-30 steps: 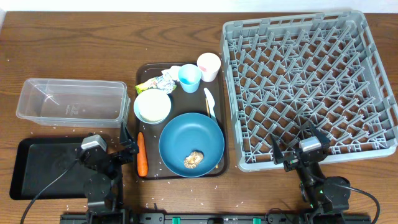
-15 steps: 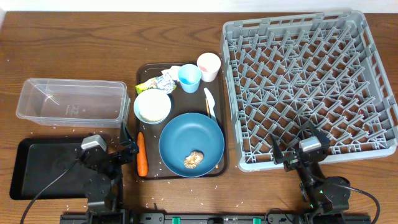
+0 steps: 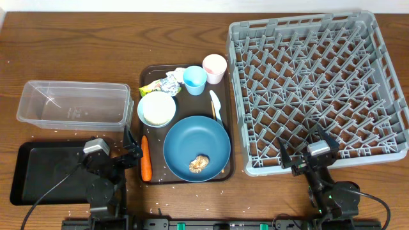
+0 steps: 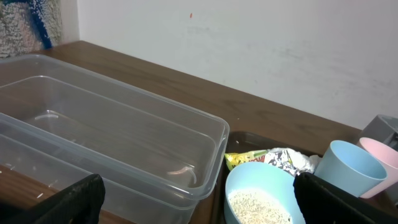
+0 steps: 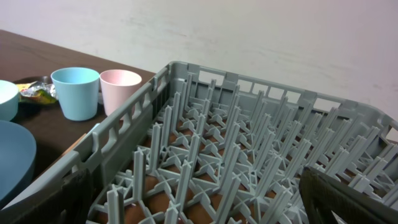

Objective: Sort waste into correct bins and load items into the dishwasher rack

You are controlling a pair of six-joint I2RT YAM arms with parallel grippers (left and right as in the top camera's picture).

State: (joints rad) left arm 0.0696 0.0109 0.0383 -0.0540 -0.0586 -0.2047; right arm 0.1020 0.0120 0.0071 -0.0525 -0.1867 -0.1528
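Note:
On the brown serving tray (image 3: 148,71) lie a blue plate (image 3: 197,142) with a brown food lump (image 3: 199,163), a pale blue bowl (image 3: 156,110) of white rice (image 4: 258,206), a yellow-silver wrapper (image 3: 163,84), a blue cup (image 3: 195,80), a pink cup (image 3: 215,68) and a spoon (image 3: 216,105). An orange carrot (image 3: 146,158) rests at the tray's left edge. My left gripper (image 3: 131,148) stands open just left of the carrot, holding nothing. My right gripper (image 3: 307,147) stands open over the near edge of the grey dishwasher rack (image 3: 319,76), holding nothing.
The clear tub (image 3: 71,102) sits left of the tray, with the black tray-bin (image 3: 45,182) in front of it under my left arm. Loose rice grains dot the wooden table (image 3: 96,38). The rack's upright pegs (image 5: 236,143) rise just ahead of my right fingers.

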